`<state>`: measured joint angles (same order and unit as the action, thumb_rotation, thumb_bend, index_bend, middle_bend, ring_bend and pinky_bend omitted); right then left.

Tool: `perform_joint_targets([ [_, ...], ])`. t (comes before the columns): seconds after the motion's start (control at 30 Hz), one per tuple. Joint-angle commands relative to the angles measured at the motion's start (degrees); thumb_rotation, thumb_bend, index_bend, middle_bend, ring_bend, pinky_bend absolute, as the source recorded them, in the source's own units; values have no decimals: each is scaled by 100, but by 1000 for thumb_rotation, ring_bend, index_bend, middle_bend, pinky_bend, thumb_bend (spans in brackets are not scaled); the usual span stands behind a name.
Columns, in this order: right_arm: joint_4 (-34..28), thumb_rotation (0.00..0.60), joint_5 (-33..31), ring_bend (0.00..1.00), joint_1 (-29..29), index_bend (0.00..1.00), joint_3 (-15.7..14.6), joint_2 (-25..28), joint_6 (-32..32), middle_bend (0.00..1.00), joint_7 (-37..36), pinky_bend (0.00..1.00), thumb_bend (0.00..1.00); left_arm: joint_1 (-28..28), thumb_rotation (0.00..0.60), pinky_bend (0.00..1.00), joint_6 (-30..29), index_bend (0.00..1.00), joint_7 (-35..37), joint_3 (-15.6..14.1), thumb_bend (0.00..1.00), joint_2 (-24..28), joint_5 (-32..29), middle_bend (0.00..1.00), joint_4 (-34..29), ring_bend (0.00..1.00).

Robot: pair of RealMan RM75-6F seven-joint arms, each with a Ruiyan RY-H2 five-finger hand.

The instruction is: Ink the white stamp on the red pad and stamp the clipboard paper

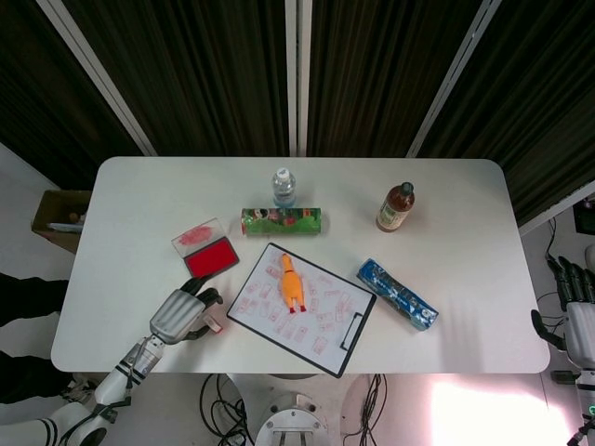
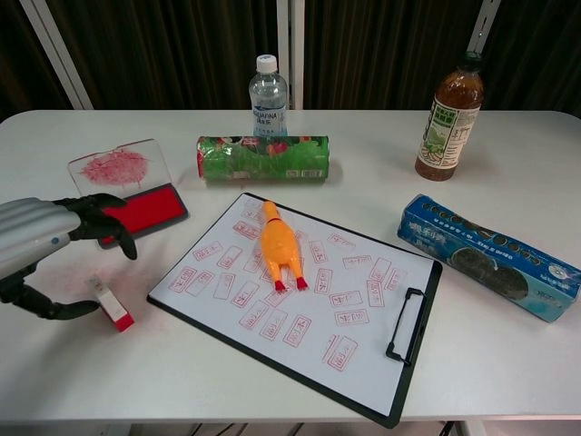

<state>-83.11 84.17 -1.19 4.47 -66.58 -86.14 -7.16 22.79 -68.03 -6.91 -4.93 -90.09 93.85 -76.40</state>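
Observation:
The white stamp (image 2: 110, 302) with its red end lies on its side on the table near the front left; in the head view most of the stamp shows. My left hand (image 2: 50, 238) hovers over it, fingers (image 2: 116, 229) curled downward and thumb (image 2: 50, 311) low beside the stamp, without gripping it. In the head view the left hand (image 1: 184, 314) covers only part of the stamp. The red ink pad (image 2: 138, 213) (image 1: 210, 256) lies just beyond the hand. The clipboard paper (image 2: 363, 300) (image 1: 325, 321) is covered in several red stamp marks. My right hand (image 1: 578, 311) hangs open past the table's right edge.
A yellow rubber chicken (image 2: 280, 247) lies on the clipboard. The pad's clear lid (image 2: 120, 166) is smeared red. A green roll (image 2: 263, 157), a water bottle (image 2: 269, 89), a tea bottle (image 2: 448, 118) and a blue biscuit pack (image 2: 490, 256) stand around the clipboard.

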Motion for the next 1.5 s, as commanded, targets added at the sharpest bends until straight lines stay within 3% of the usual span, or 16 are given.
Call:
perform_joint_targets([
  [0.03, -10, 600, 7, 0, -9, 0, -3, -4, 10, 0, 10, 0, 295, -7, 600, 166, -4, 352, -23, -29, 241, 42, 13, 322, -40, 47],
  [0.5, -57, 600, 14, 0, -5, 0, -18, 1, 6, 0, 87, 0, 296, 0, 600, 166, -136, 379, 46, -195, 310, 99, 294, 350, 7, 50],
  [0.77, -83, 600, 17, 0, -7, 0, -30, 4, 20, 0, 118, 0, 296, -5, 600, 166, -166, 421, 65, -236, 315, 73, 356, 402, 53, 75],
  [1.5, -76, 600, 7, 0, -16, 0, -48, -16, 62, 0, 154, 0, 296, -69, 600, 174, -272, 446, 40, -324, 316, 21, 473, 428, 151, 94],
])
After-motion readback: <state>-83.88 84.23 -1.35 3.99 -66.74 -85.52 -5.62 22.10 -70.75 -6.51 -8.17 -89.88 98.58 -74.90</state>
